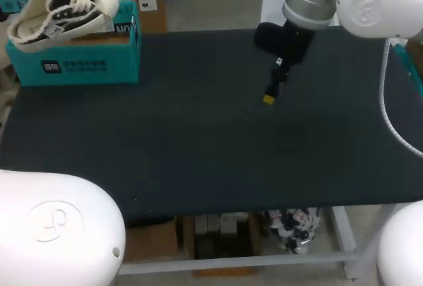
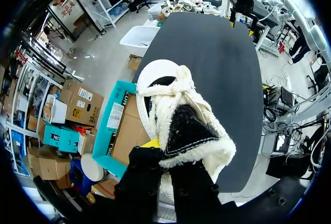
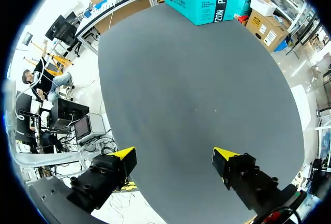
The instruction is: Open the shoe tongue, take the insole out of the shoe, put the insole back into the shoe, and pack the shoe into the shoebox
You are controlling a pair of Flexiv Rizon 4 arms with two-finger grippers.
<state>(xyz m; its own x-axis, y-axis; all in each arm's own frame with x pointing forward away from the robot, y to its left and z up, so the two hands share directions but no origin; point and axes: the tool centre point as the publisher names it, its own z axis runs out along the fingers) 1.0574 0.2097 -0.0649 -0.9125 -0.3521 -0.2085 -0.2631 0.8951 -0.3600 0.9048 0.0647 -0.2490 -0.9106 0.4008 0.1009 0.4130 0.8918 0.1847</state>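
A black-and-white fleece-lined shoe (image 1: 63,8) is held tilted above the open teal shoebox (image 1: 79,58) at the table's far left corner. In the left wrist view, my left gripper (image 2: 165,154) is shut on the fleecy edge of the shoe (image 2: 181,110), with the shoebox (image 2: 111,125) below and beside it. The insole cannot be seen. My right gripper (image 1: 271,91) hangs over the far middle of the table, away from the shoe. It is open and empty (image 3: 173,157), its fingers wide apart above bare mat, with the shoebox (image 3: 199,1) far ahead.
The dark table mat (image 1: 211,141) is bare between the box and the right arm. In the left wrist view my right gripper (image 2: 242,12) shows at the table's far end.
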